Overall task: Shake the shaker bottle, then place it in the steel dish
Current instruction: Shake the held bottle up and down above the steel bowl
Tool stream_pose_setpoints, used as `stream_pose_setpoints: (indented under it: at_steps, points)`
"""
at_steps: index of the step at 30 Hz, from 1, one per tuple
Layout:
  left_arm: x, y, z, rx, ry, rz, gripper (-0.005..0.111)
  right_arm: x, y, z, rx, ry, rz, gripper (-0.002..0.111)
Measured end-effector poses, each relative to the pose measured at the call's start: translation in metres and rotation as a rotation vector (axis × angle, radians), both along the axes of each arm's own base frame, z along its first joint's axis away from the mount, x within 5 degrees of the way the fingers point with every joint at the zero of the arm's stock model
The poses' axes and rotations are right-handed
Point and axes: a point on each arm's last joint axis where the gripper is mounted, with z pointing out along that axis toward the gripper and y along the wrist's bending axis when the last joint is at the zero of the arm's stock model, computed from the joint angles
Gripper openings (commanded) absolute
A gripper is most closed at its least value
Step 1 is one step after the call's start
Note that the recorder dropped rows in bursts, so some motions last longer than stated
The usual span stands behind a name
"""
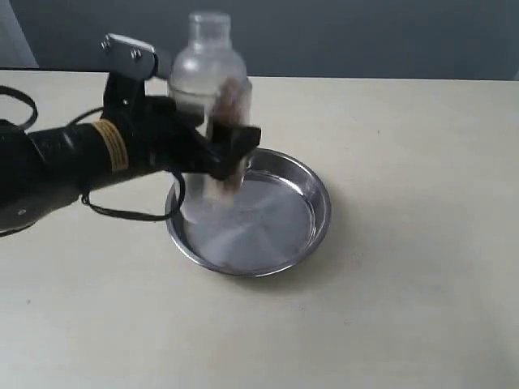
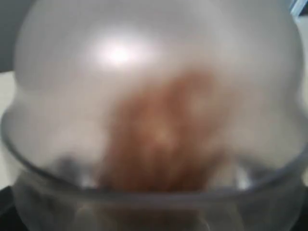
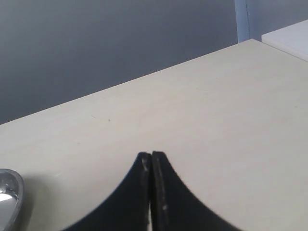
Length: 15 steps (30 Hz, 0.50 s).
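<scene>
Steel dish (image 1: 318, 201), shaker bottle (image 1: 203, 81) above — seemingly upright, cap (image 1: 208, 23) up

Steel dish (image 1: 323, 212) shared: exterior, right wrist

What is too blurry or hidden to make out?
Exterior view: the shaker bottle is motion-blurred and the left gripper covers its middle; whether it touches the steel dish is unclear.
Left wrist view: bottle fills the frame; beads are a brown smear.
Right wrist view: dish cut off by the edge.
</scene>
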Motion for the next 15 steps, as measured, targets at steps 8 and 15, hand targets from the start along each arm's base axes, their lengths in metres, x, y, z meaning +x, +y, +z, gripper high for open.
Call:
stream_pose_setpoints:
  at_steps: [8,15]
  points:
    - [0.006,-0.001,0.089,-0.070,-0.282,0.006,0.000,0.000,0.000,0.000,0.000,0.000,0.000,-0.001]
    - [0.013,0.000,0.022,0.177,0.005,0.026,0.000,0.000,0.000,0.000,0.000,0.000,0.000,-0.001]
